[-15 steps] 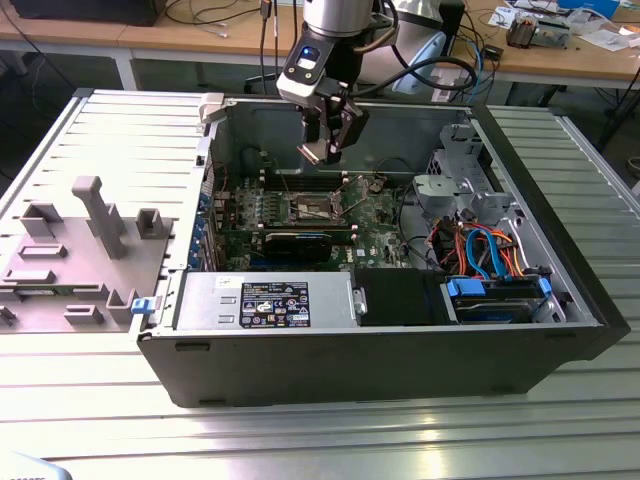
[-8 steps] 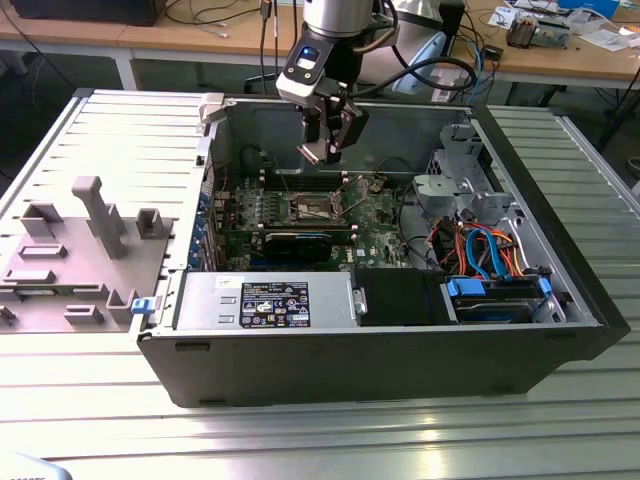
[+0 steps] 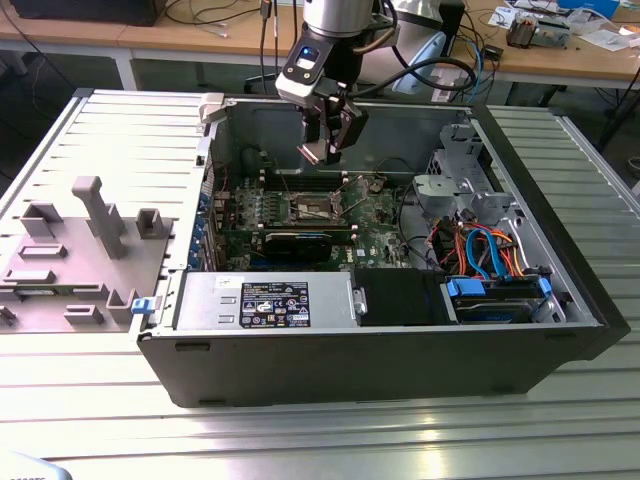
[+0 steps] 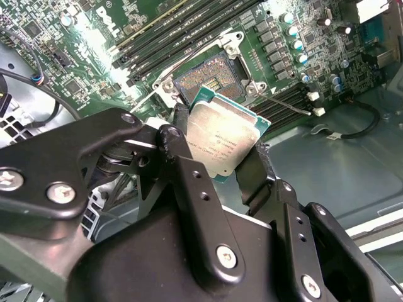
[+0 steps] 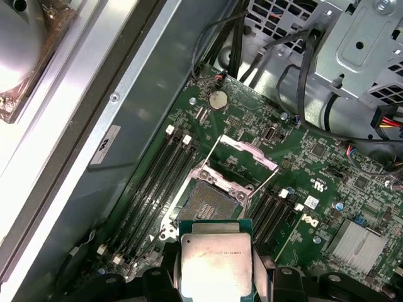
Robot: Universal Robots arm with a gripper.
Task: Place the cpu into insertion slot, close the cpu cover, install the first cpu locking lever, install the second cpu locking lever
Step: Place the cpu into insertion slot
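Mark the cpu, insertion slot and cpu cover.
cpu (image 4: pixel 223 141): second wrist view, centre of its metal top.
insertion slot (image 5: pixel 208 200): first wrist view, its dark contact field.
cpu cover (image 5: pixel 249 151): first wrist view, silver frame bar.

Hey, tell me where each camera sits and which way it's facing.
Exterior view: off the arm, looking down into the open computer case; shows the arm and gripper over the motherboard.
Second wrist view: on the arm, looking along the gripper's black linkage at the cpu clamped between its fingers.
First wrist view: on the arm, looking down at the empty insertion slot and raised cpu cover; gripper parts flank the cpu.
Shared: both wrist views show the held cpu before the open insertion slot.
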